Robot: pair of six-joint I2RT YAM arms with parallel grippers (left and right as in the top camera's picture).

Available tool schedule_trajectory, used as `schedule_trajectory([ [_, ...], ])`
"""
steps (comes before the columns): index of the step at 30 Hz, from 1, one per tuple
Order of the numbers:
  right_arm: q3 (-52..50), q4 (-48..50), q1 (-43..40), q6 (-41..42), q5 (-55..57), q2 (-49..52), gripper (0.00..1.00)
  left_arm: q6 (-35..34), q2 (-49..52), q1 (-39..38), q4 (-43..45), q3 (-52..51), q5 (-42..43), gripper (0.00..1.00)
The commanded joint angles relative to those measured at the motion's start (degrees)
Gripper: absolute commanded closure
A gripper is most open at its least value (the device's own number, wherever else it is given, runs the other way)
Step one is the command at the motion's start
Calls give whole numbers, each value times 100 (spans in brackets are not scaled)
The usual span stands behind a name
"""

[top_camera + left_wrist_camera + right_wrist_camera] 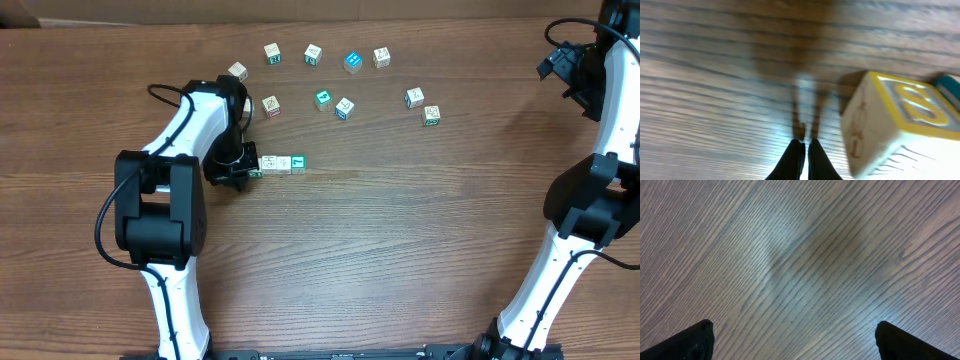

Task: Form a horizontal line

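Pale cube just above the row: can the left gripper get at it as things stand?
Probably yes: the pale cube stands clear on all sides, near the left gripper, nothing between. Shut jaws must open first.

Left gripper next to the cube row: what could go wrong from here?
1. The left gripper is shut and sits close beside the end cube of the horizontal line; a sideways drift could nudge the row crooked.
2. The left arm hangs near a loose cube; a careless retreat might sweep it.
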Motion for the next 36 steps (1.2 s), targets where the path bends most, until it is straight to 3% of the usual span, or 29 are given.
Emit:
schedule_trajectory([
  [1, -17, 11, -20, -20, 11, -96, 0, 157, 98, -85, 4, -168, 299, 96],
  [19, -17, 11, -20, -20, 11, -96, 0, -44, 98, -114, 501, -275, 435, 96],
  [28, -20, 11, -20, -20, 11, -96, 0, -39, 98, -192, 334, -273, 448, 96],
  [36, -17, 11, -20, -20, 13, -96, 0, -199, 98, -111, 170, -273, -321, 96],
])
